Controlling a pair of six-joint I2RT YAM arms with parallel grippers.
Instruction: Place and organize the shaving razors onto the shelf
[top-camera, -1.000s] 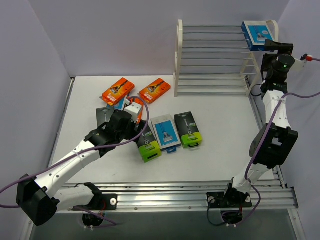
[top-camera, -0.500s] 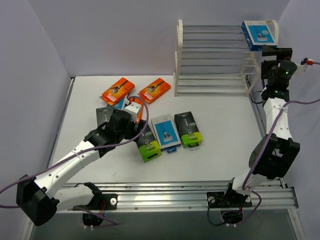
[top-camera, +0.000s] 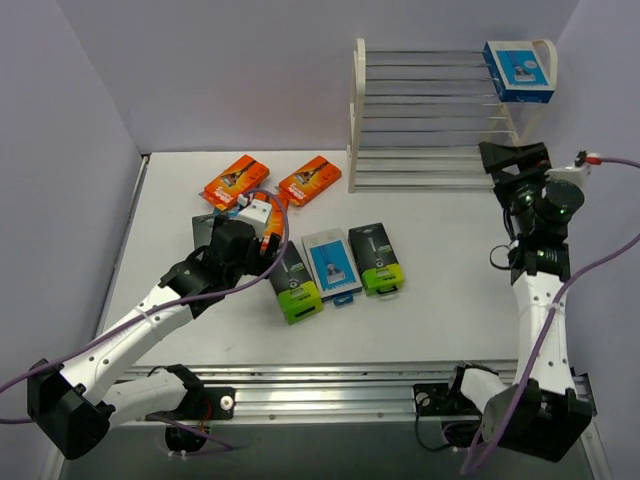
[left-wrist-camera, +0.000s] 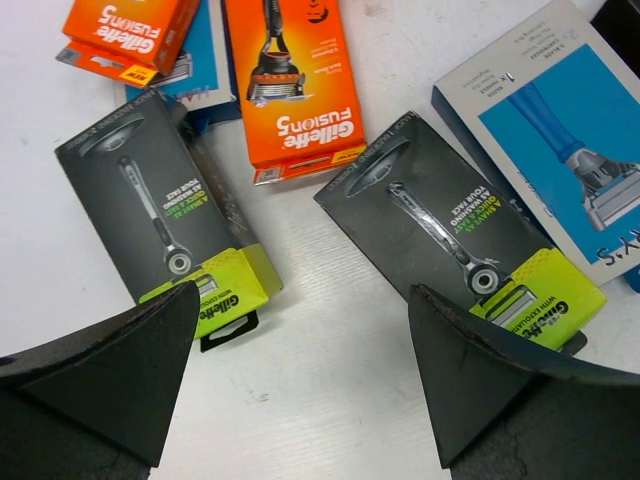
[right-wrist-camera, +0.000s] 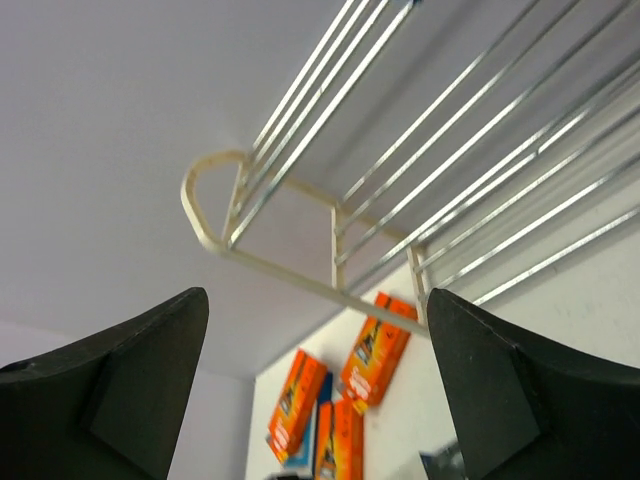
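My left gripper (left-wrist-camera: 300, 385) hangs above the table (left-wrist-camera: 330, 330) with the jaws wide apart and nothing between them. Below it the left black pack (left-wrist-camera: 165, 215) lies by one finger and the right black pack (left-wrist-camera: 455, 240) by the other, with bare table in the middle. I judge that the step in hand is to pick one of them. To do it well, I would shift sideways until one pack is centred. Then I would turn the wrist so the fingers cross its narrow width, and go straight down. The right black pack lies just beside a blue pack (left-wrist-camera: 560, 130), which a finger may push. The left one has more free space around it and seems the easier choice. The orange packs (left-wrist-camera: 295, 80) lie behind them.

Further right stands the shelf (top-camera: 355, 110), with the shelved pack (top-camera: 518, 70), a blue one, at the right end of its top tier. All other packs that I see are on the table. My right gripper (top-camera: 512, 160) is near the shelf's lower right corner, released and empty.

The left wrist view shows the edges of the black packs, which the arm partly hides in the top view. Only the top view shows the shelved pack. The right wrist view gives just rods, frame and distant orange packs.
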